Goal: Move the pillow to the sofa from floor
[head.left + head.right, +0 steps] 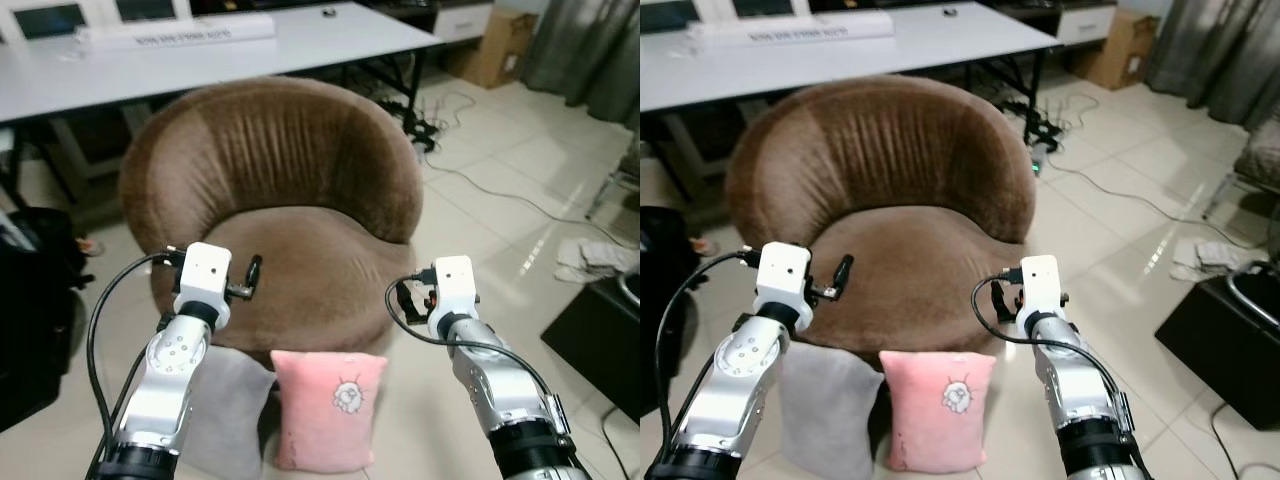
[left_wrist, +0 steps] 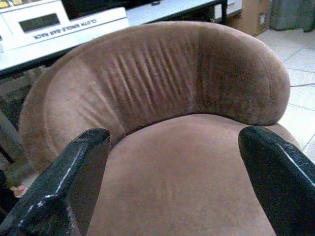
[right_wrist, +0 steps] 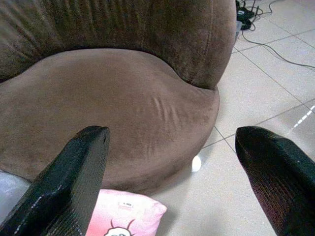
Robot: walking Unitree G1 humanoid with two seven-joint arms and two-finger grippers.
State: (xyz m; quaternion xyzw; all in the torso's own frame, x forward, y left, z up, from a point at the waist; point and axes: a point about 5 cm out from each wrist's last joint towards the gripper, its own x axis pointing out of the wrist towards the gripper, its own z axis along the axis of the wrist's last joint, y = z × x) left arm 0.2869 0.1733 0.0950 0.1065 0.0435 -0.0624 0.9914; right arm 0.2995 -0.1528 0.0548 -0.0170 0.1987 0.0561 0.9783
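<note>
A pink pillow (image 1: 327, 407) with a small cartoon print stands upright on the tiled floor, leaning against the front of the round brown sofa chair (image 1: 290, 190). A grey pillow (image 1: 228, 415) stands just to its left. My left gripper (image 1: 248, 277) is raised over the chair's front left edge, open and holding nothing. My right gripper (image 1: 412, 300) hovers by the chair's front right edge, above and right of the pink pillow (image 3: 123, 219), also open and holding nothing. The chair's seat (image 2: 187, 172) is bare.
A long white table (image 1: 200, 50) stands behind the chair. A black bag (image 1: 35, 300) sits at the left. Cables (image 1: 470, 150) trail over the floor at the right, with a black box (image 1: 600, 345) and a crumpled cloth (image 1: 590, 260) farther right.
</note>
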